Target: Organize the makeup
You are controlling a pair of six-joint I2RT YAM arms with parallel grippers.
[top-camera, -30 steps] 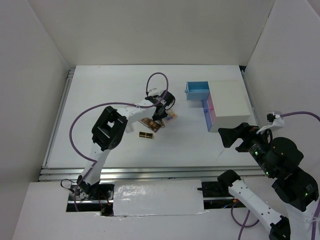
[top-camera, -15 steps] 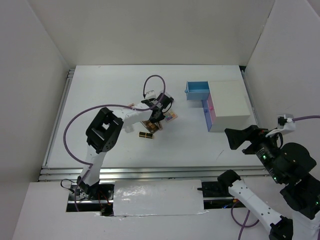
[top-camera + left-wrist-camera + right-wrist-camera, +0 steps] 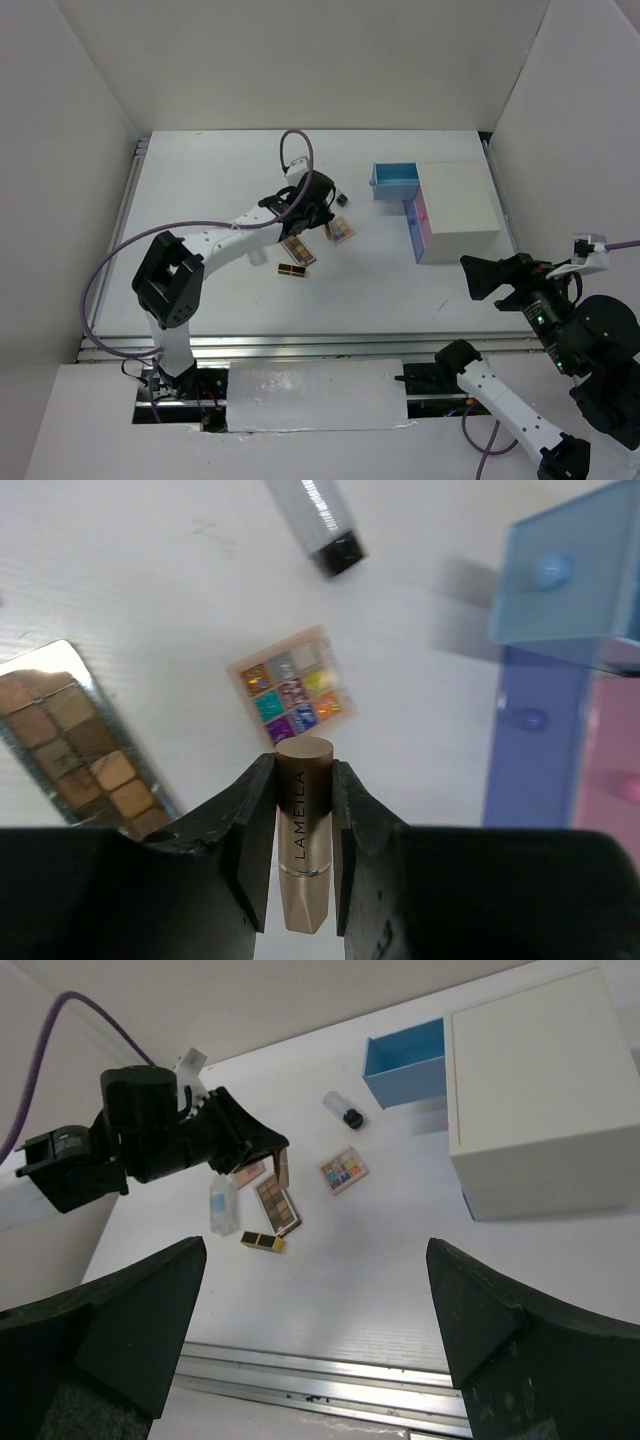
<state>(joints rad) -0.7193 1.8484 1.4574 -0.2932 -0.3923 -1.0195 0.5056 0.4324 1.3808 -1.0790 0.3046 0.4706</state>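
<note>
One slim rose-gold stick [image 3: 304, 850], marked LAMEILA, is clamped between the fingers of the left pincer [image 3: 303, 780], which holds it above the table [image 3: 150, 600]. Directly below it lies a small palette of bright colours [image 3: 293, 690]. A brown palette [image 3: 85, 755] lies beside that, and a black-capped bottle [image 3: 318, 522] lies farther off, near the blue drawer [image 3: 560, 580]. The right pincer [image 3: 480, 277] hangs wide open, well apart from the makeup, on the side of the white box [image 3: 458, 205].

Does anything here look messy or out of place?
Mildly. The black-capped bottle lies on its side near the pulled-out blue drawer, and the colourful palette and brown palette sit at different angles. Nothing looks spilled or broken.
</note>
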